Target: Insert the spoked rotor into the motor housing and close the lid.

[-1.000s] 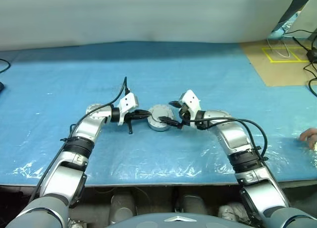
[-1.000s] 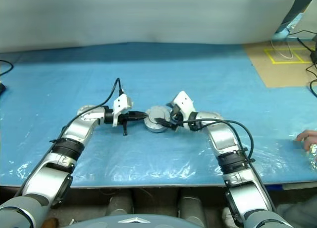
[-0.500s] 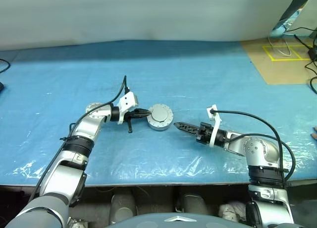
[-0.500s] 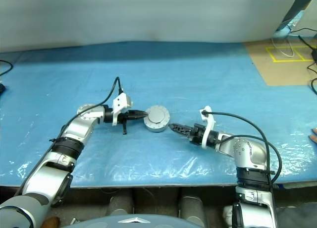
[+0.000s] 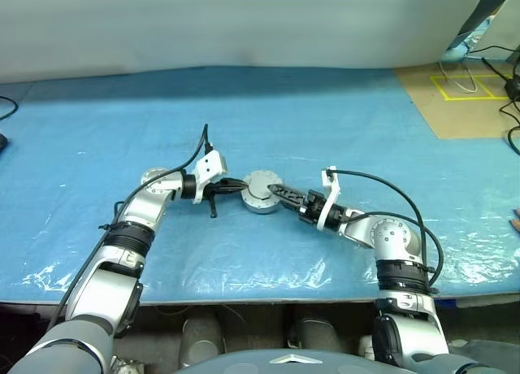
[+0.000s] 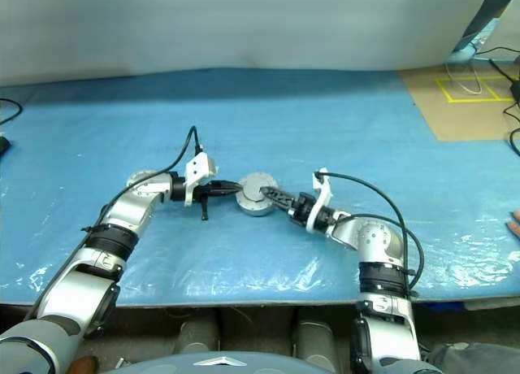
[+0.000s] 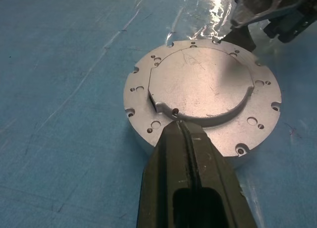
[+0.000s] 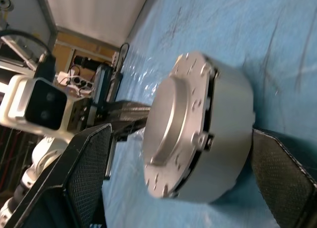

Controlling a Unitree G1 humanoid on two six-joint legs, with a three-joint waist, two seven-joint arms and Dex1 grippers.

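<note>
- Left wrist view looks down on the motor housing [image 7: 203,96], a short round silver can standing flat on the blue plastic-covered table [image 5: 325,122], its round axis upright.
- Its top is closed by a raised plate with one straight edge and a curved edge, ringed by small screw holes; nothing of the inside can be seen, so what it contains cannot be told.
- The left gripper [image 5: 241,187] points across toward the robot's right, its fingers [image 7: 190,153] pressed fully together with nothing between them, their tip resting at the near edge of the housing's top.
- The right gripper [image 5: 279,192] reaches in from the opposite side, low and nearly level, its fingers [image 8: 81,173] spread wide to either side of the housing's wall without visibly clamping it.
- A brown patch with yellow tape [image 5: 467,85] lies on the table's far right corner.
</note>
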